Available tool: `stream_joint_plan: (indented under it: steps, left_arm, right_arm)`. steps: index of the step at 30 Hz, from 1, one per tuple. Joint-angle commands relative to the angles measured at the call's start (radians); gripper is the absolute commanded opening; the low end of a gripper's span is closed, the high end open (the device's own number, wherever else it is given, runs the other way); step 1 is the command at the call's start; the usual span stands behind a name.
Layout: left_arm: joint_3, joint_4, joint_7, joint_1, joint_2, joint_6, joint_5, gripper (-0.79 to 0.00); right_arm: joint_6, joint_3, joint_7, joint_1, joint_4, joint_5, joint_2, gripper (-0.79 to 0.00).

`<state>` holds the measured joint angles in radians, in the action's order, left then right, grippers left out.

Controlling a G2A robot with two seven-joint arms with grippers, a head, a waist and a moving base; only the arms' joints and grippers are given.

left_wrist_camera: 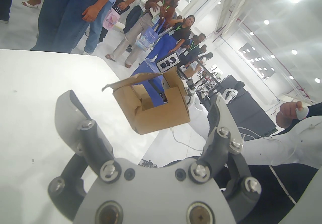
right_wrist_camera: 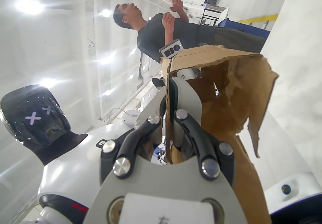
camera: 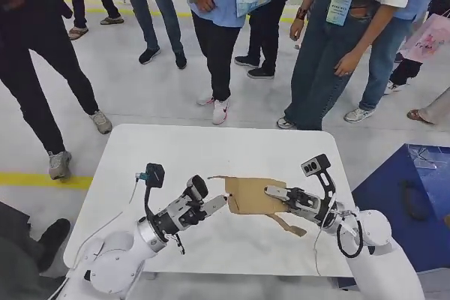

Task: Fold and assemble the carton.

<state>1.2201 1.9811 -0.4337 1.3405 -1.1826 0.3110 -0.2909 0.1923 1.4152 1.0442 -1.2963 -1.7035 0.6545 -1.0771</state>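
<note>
Gripping one wall of the carton (camera: 249, 198), the right jaws should hold steady. The left jaws, spread beside it, should push the flap (left_wrist_camera: 133, 80) squarely.

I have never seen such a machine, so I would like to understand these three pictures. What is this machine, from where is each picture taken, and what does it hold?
It is a robot with two arms, working at a white table. Each arm ends in a gripper, a clamp with two fingers. The top view comes from a camera on the robot and looks down at the table. Each of the other two pictures comes from a camera on one wrist. The right gripper is shut on one wall of a brown cardboard carton, which is partly folded and has loose flaps. The left gripper is open and close to the carton's other end. Whether it touches the carton, I cannot tell.
</note>
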Motion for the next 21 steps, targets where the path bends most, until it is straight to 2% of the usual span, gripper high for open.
stream_joint_plan:
  steps: [1,5,11,21]
  left_arm:
    - [-0.011,-0.005,0.008,-0.009,-0.002,-0.013,-0.025,0.0]
    - [-0.018,-0.019,0.038,-0.022,-0.004,-0.07,-0.113,0.0]
    - [-0.035,-0.045,0.039,-0.027,-0.006,-0.113,-0.151,0.0]
    - [-0.056,-0.064,0.033,-0.042,-0.011,-0.098,-0.141,0.0]
  right_arm:
    - [0.001,-0.007,0.0,-0.002,-0.003,-0.008,0.0,-0.785]
    - [0.006,-0.009,0.001,-0.003,-0.006,-0.013,0.0,-0.785]
    - [0.001,0.005,0.009,-0.01,-0.017,0.012,0.002,-0.785]
    - [-0.029,-0.005,0.019,-0.018,-0.025,0.038,0.002,-0.785]
